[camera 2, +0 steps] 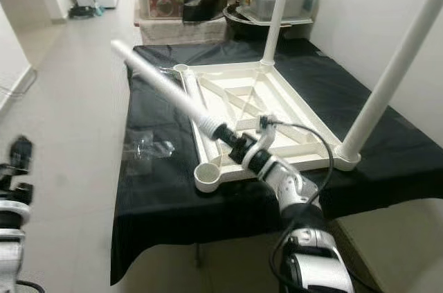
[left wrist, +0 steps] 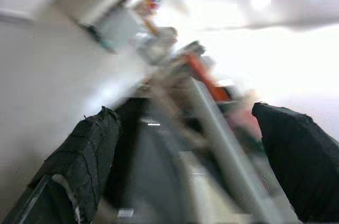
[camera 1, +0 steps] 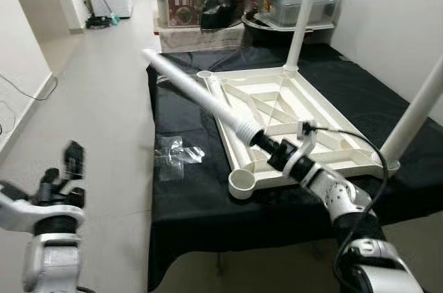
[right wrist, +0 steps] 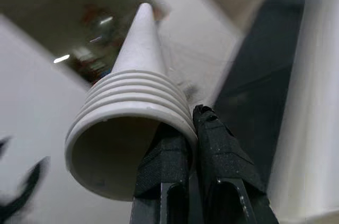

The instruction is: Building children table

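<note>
Kids' table top [camera 1: 291,109], white plastic, lies upside down on a black-draped tabletop [camera 1: 201,203], ribs facing up. Two white legs already stand in it: one [camera 1: 305,12] in the far corner socket, one [camera 1: 415,113] in the near corner on the robot's right side. Near corner socket [camera 1: 241,183] on the robot's left side is open, and so is the far one [camera 1: 205,74] on that side.

Right gripper [camera 1: 261,142] sits above the table top's near edge, jaws clamped on the rim of the threaded end of a third white leg [camera 1: 197,93]; wrist view shows one finger inside the tube mouth, the other outside. That leg slants up and away over the left side of the table top, free end in the air, threaded end just above and behind the open near socket.

Clear plastic bag [camera 1: 173,152] lies on the black cloth left of the table top.

Left gripper [camera 1: 66,168] hangs over the floor, well left of the table top, jaws wide apart, nothing between them.
</note>
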{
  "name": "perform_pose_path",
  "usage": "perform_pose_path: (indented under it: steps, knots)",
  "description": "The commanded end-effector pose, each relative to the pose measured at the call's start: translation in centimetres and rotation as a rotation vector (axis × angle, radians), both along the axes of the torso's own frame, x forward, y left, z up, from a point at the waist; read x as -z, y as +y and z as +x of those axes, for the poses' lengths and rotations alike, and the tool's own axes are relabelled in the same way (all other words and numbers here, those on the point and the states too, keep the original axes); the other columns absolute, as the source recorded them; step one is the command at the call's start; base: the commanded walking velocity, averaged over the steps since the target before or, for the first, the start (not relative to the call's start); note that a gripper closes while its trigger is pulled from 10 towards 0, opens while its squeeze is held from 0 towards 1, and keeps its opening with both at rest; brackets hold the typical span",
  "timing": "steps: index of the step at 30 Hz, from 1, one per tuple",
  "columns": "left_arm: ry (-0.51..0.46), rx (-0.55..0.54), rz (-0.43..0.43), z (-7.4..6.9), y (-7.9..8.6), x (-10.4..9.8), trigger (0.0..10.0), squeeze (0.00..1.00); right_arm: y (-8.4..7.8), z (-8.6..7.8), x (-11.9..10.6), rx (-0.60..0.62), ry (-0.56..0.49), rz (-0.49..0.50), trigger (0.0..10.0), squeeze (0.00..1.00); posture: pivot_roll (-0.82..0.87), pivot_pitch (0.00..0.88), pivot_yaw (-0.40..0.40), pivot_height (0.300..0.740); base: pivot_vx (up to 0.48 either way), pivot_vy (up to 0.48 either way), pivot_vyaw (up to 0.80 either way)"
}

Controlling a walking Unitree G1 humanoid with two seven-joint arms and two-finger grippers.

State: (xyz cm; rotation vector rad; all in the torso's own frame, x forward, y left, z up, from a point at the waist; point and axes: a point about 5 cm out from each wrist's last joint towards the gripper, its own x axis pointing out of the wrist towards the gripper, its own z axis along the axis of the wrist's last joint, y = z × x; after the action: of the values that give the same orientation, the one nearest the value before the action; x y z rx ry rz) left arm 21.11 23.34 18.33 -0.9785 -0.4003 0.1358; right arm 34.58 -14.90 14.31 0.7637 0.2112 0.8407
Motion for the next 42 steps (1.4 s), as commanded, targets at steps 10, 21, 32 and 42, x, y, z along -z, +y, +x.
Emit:
perform_pose_path:
  steps: [10, 21, 32, 42]
  knots:
    - [-0.129, 0.266, -0.056, -1.1, -1.9, -1.0, 10.0, 0.00, 2.4, -5.1, -0.3, -0.503, -0.014, 0.079, 0.0, 0.00, 0.07, 0.000, -0.029, 0.740, 0.000, 0.000, 0.00]
    - [-0.114, 0.310, -0.054, -1.1, -1.6, -0.9, 10.0, 0.00, 2.1, -6.7, -0.3, -0.624, 0.004, 0.061, 0.0, 0.00, 0.06, 0.000, -0.032, 0.740, 0.000, 0.000, 0.00]
    - [-0.184, 0.307, -0.118, -1.7, -0.8, -1.2, 0.0, 0.00, 2.1, -7.5, 0.1, -0.659, 0.025, 0.060, 0.0, 0.00, 0.06, 0.000, -0.037, 0.740, 0.000, 0.000, 0.00]
    - [-0.215, 0.317, -0.154, -1.5, -1.0, -1.5, 0.0, 0.00, 1.9, -7.3, 0.1, -0.645, 0.028, 0.075, 0.0, 0.00, 0.06, 0.000, -0.035, 0.740, 0.000, 0.000, 0.00]
